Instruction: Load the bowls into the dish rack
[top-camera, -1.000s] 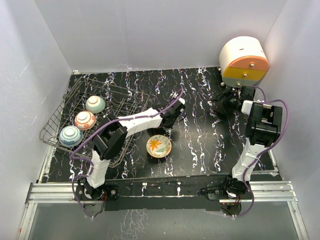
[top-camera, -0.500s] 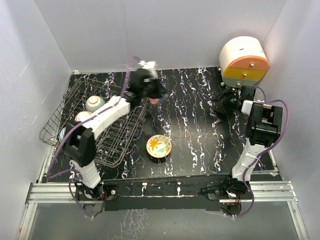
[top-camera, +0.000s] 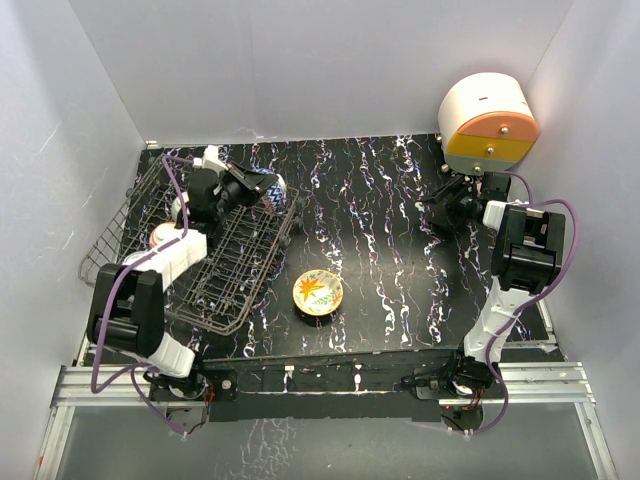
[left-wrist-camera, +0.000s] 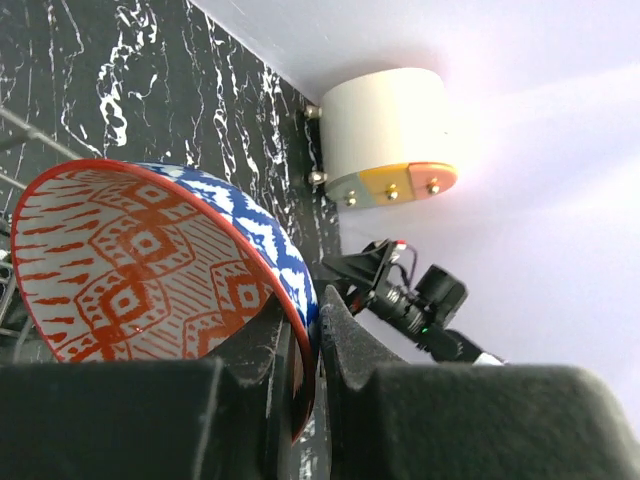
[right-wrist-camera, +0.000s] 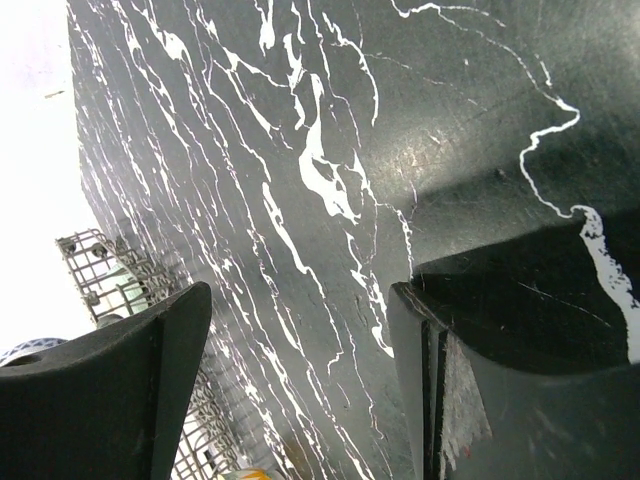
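My left gripper (top-camera: 248, 190) is shut on the rim of the red patterned bowl (top-camera: 266, 190), which has a blue-white outside. It holds the bowl tilted on edge over the far right corner of the dish rack (top-camera: 225, 285). In the left wrist view the bowl (left-wrist-camera: 150, 270) has its rim pinched between my fingers (left-wrist-camera: 350, 345). The red-orange bowl (top-camera: 160, 238) and the pale teal bowl (top-camera: 181, 207) sit in the rack, partly behind my left arm. The blue-white bowl is hidden. The yellow leaf bowl (top-camera: 318, 291) stands on the table. My right gripper (top-camera: 441, 206) is open and empty at the back right.
A round white, orange and yellow drawer box (top-camera: 488, 122) stands at the back right corner; it also shows in the left wrist view (left-wrist-camera: 385, 140). White walls close in the black marbled table (top-camera: 390, 260). The rack's edge (right-wrist-camera: 105, 265) shows in the right wrist view.
My left arm has swung from the table's middle up and left to the rack's far corner, carrying the red patterned bowl. The right arm has not moved.
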